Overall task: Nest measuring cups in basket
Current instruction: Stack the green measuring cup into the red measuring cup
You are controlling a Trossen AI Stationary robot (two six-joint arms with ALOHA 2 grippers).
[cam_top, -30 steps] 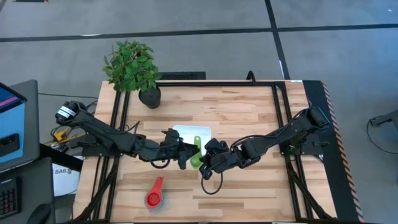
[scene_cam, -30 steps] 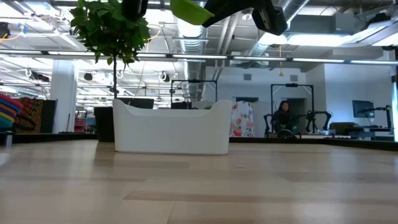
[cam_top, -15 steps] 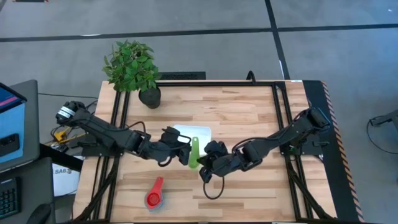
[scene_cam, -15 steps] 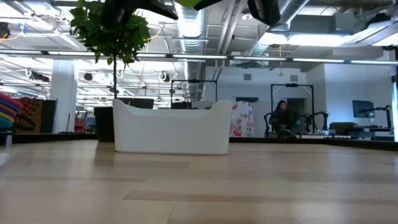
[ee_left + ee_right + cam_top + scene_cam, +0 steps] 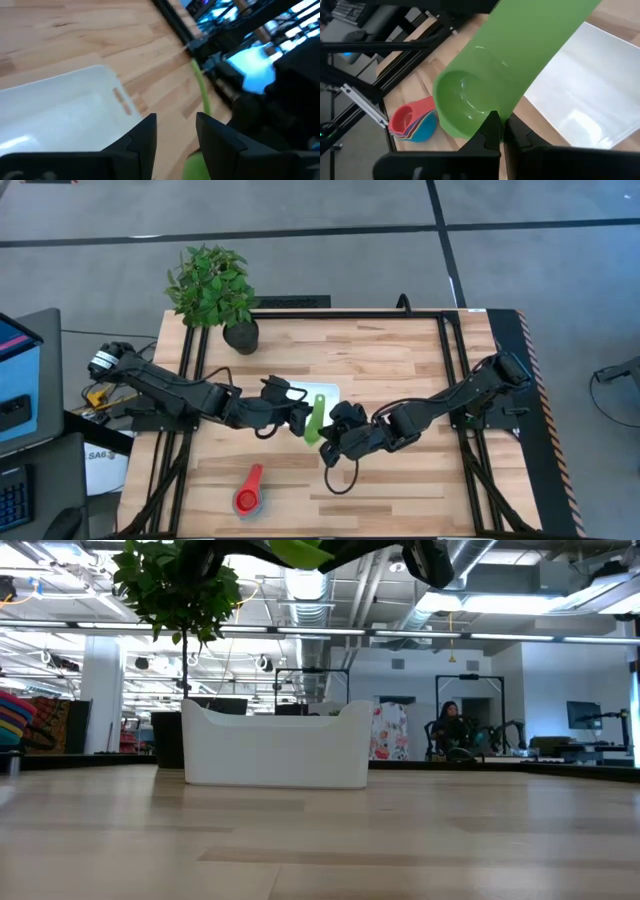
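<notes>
A green measuring cup [image 5: 316, 420] hangs in the air over the near edge of the white basket [image 5: 308, 394], its handle pointing toward the far edge. My right gripper [image 5: 331, 434] is shut on it. My left gripper [image 5: 300, 416] is open right beside the cup; in the left wrist view its fingers [image 5: 150, 131] stand next to the green bowl [image 5: 194, 165] and the edge-on handle [image 5: 202, 95]. A nested stack of cups, red on top [image 5: 247, 492], rests on the table toward the near edge. The basket [image 5: 275, 745] stands flat on the wood. My right gripper [image 5: 501, 127] pinches the green cup at the rim of its bowl [image 5: 485, 112], near where the handle begins. The cup is lifted clear of the table, its open mouth turned toward the wrist camera and the handle [image 5: 545, 35] reaching away over the basket [image 5: 580, 90]. My left gripper [image 5: 175, 135] is close against the green cup, but I cannot tell whether a finger touches it.
A potted plant [image 5: 212, 288] in a black pot stands at the table's far left corner. The stack of red and blue cups [image 5: 412, 122] lies near the table's near edge. Bare wood lies right of the basket and along the far side.
My left gripper has moved slightly toward the table's far side, staying beside the green cup on its left. The right gripper has kept the cup aloft, shifting it slightly toward the far edge over the basket.
</notes>
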